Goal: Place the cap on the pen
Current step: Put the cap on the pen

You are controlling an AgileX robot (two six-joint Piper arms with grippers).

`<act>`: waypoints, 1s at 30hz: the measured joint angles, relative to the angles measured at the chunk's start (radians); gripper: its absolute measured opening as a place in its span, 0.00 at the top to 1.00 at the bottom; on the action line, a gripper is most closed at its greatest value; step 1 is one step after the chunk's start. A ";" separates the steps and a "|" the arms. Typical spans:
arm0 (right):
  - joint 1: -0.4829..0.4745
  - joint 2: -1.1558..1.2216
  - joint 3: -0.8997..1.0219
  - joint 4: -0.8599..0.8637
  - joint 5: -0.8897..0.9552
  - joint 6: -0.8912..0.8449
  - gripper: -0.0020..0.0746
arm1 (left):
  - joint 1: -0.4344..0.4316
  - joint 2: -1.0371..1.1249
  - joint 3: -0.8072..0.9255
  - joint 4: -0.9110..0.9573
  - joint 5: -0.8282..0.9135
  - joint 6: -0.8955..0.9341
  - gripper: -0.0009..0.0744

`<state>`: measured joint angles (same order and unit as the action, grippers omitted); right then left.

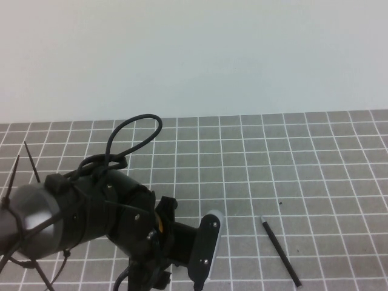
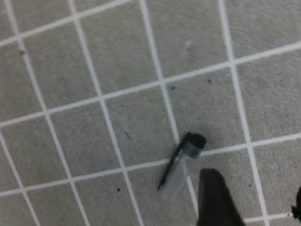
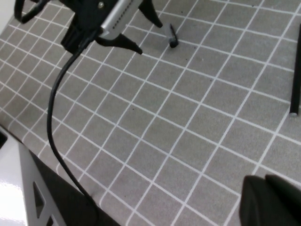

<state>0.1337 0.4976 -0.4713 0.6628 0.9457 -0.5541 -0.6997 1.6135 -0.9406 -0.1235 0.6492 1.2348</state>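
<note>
The left arm [image 1: 79, 212] reaches low over the grid mat's [image 1: 254, 157] near left part, wrist bent steeply downward (cables looping above it). The left gripper [image 3: 141, 28] points down at the mat, its two dark fingers spread apart. The right gripper [image 3: 270, 200] hovers above the mat's right side.

The pen [image 1: 280, 252], a thin straight black stick with a small pale tip, is lying uncapped and flat on the gridded desk [image 1: 315, 157] at the lower right of the high view, its tip pointing up-left.
</note>
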 joint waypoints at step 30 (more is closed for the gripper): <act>0.000 0.000 0.051 0.029 -0.034 0.004 0.98 | 0.183 0.195 -0.278 -0.114 0.297 0.395 0.54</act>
<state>0.1337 0.4976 -0.4202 0.6914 0.9116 -0.5498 -0.5167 1.8081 -1.2184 -0.2373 0.9463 1.6301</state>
